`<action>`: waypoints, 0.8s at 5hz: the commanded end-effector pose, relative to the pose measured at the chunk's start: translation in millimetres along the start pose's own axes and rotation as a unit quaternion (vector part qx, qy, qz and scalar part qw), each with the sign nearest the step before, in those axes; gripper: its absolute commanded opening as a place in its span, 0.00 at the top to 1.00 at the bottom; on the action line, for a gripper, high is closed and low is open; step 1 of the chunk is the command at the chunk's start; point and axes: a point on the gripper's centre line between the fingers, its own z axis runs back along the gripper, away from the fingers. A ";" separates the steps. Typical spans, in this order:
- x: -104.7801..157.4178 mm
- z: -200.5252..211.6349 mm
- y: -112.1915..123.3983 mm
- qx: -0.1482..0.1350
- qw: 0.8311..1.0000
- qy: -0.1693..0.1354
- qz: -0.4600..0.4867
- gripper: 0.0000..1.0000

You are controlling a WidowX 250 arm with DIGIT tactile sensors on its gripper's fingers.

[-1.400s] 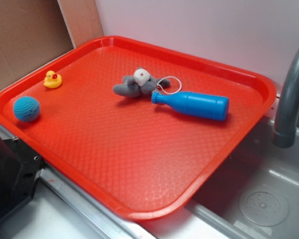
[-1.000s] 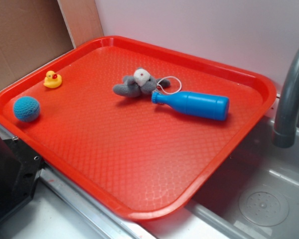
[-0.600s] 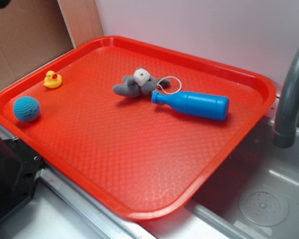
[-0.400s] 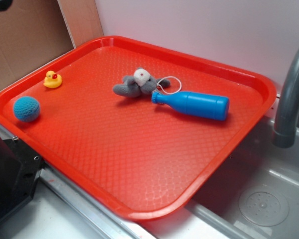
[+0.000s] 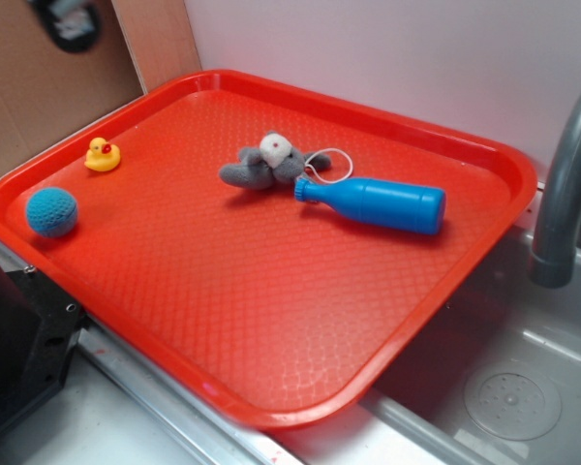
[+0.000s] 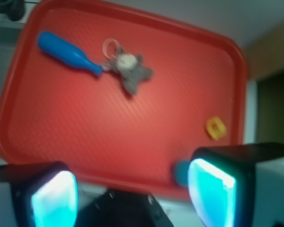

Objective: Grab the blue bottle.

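We log: red tray (image 5: 445,291). Blue bottle (image 5: 378,203) lying on its side, centre-right of exterior frame, cap touching grey plush toy (image 5: 266,163). Yellow duck (image 5: 103,155) and teal ball (image 5: 51,211) at left, well apart from bottle. Tool (image 6: 132,189) in wrist view w/ jaws spread wide, holding nothing, high above tray.

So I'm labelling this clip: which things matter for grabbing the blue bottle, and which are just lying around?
Belongs to the job:
blue bottle, lying on its side on the red tray
tool, open, high above the tray

Just lying about:
grey plush toy
yellow duck
teal crocheted ball
faucet
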 end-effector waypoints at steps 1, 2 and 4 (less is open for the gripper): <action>96.0 -57.5 -70.5 -0.014 0.997 -0.027 -0.072 0.00; 118.1 -88.0 -81.2 -0.004 0.997 -0.012 -0.082 0.00; 132.2 -141.0 -82.7 0.018 0.992 0.019 -0.124 0.00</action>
